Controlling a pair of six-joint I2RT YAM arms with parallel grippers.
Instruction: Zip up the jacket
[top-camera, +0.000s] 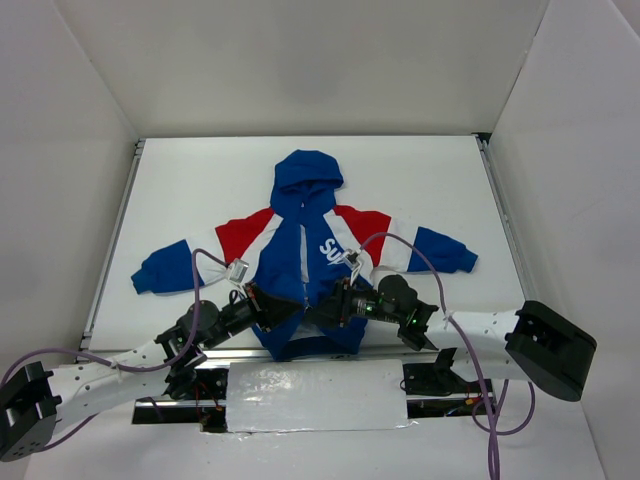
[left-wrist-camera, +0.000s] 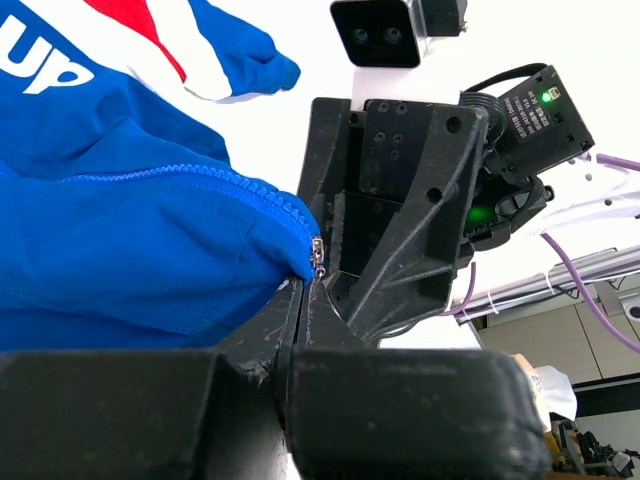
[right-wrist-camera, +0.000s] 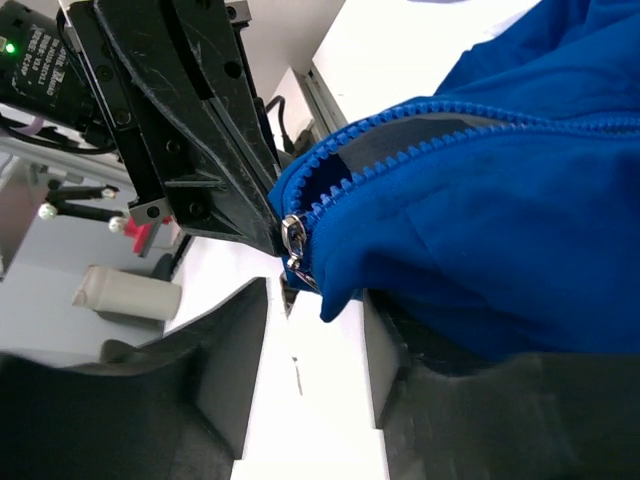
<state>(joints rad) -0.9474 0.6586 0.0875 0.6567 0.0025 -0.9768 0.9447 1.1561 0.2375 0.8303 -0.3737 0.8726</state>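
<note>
The jacket (top-camera: 290, 250) lies flat on the white table, hood toward the far side and sleeves spread, its blue front showing white lettering. My left gripper (top-camera: 280, 310) is at the bottom hem. In the left wrist view it (left-wrist-camera: 305, 285) is shut on the hem's edge just below the silver zipper slider (left-wrist-camera: 318, 252). My right gripper (top-camera: 322, 312) faces it from the right. In the right wrist view it (right-wrist-camera: 315, 300) is open, with the slider (right-wrist-camera: 292, 232) and a corner of blue fabric (right-wrist-camera: 480, 230) hanging just above its fingers.
Metal rails run along the table's left edge (top-camera: 110, 250) and right edge (top-camera: 505, 230), with white walls around. A crinkled white sheet (top-camera: 315, 395) lies between the arm bases. Purple cables (top-camera: 420, 262) loop over the jacket's sleeves.
</note>
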